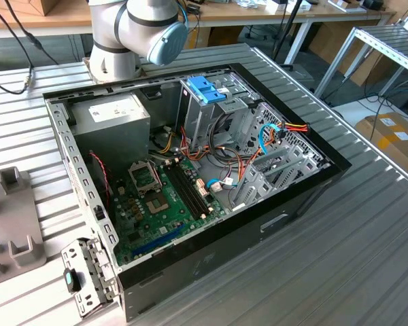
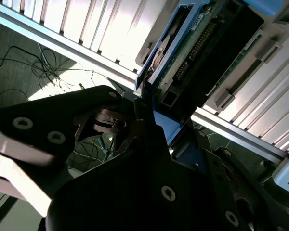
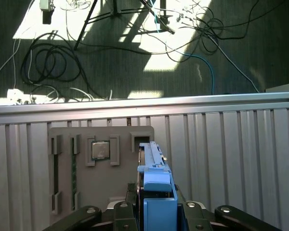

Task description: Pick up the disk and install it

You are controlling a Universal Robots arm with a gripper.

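Observation:
In the first wrist view the disk stands edge-on in its bright blue carrier. My gripper is shut on it, one dark finger on each side. It hangs over a grey fixture tray on the ribbed table; whether it touches the tray I cannot tell. The second wrist view shows the disk from the side, with its circuit board and connector, and the blue rail clamped in my gripper. In the exterior view the open computer case lies on the table, and the arm's base stands behind it.
The fixture tray holds a square chip and narrow slots. Inside the case are a green motherboard, a power supply, and an upright metal cage with a blue handle. Loose cables lie on the floor beyond the table's edge.

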